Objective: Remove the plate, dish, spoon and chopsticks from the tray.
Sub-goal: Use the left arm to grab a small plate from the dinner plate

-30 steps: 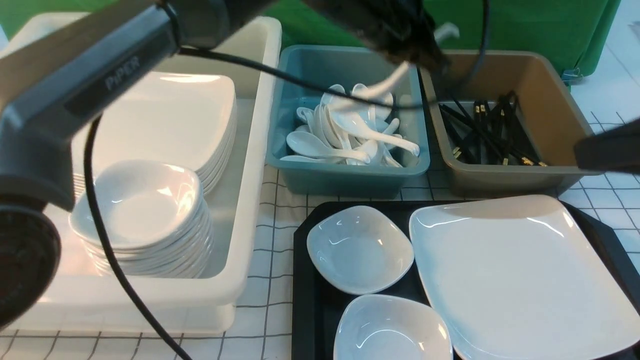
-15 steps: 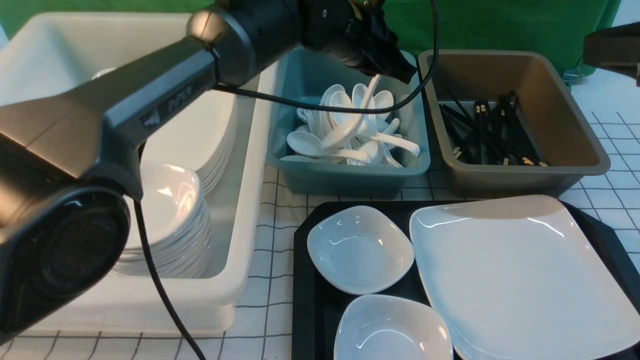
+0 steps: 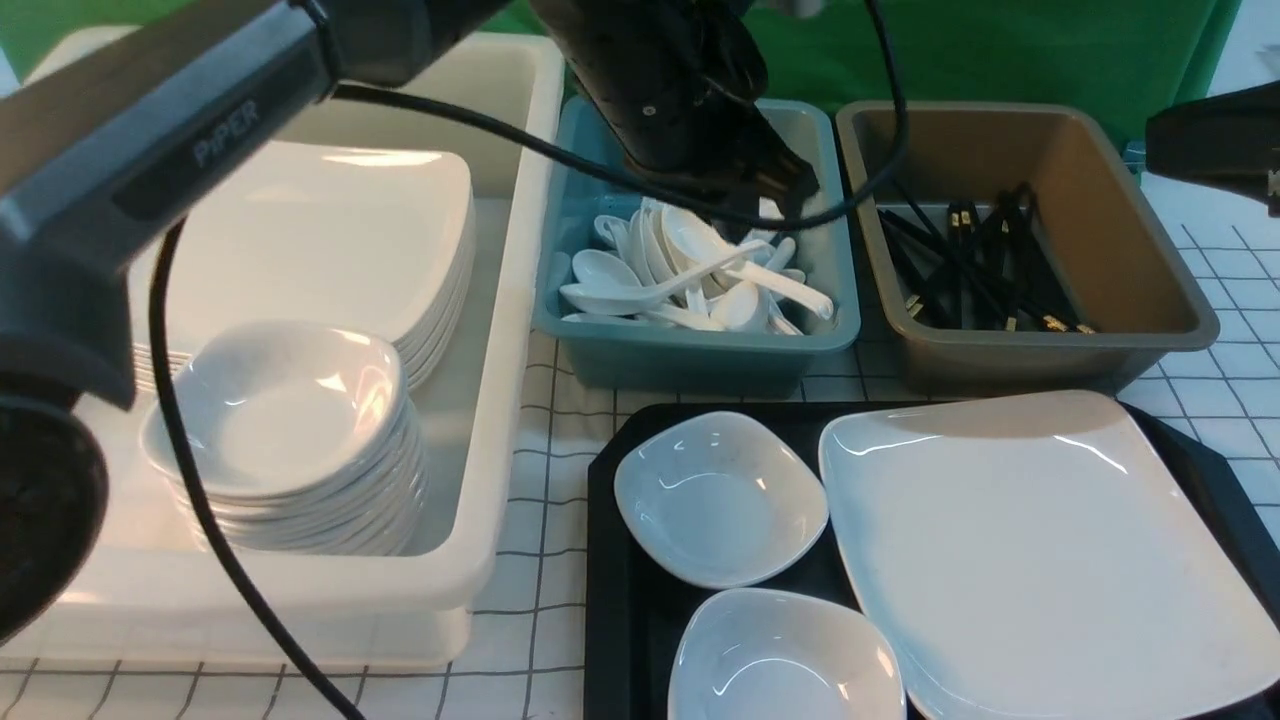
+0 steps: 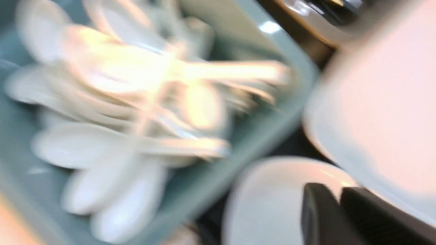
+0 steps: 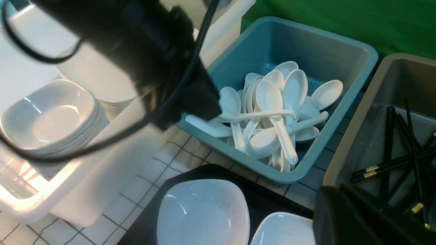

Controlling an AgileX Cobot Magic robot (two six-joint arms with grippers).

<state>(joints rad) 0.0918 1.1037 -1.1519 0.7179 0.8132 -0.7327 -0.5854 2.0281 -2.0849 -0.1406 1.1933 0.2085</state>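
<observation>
The large white plate lies on the right of the black tray, beside two small white dishes. A white spoon rests crosswise on the heap of spoons in the teal bin. My left gripper hovers just above that heap; in the blurred left wrist view its fingers stand almost together with nothing between them. Black chopsticks lie in the brown bin. My right gripper is shut and empty, high up on the right.
A big white bin on the left holds a stack of plates and a stack of small dishes. The left arm and its cable cross over it. A green cloth hangs at the back.
The spoon that hung from my left gripper now lies on the spoon heap in the teal bin. The gripper opened, then closed again, and sits lower over the bin.
</observation>
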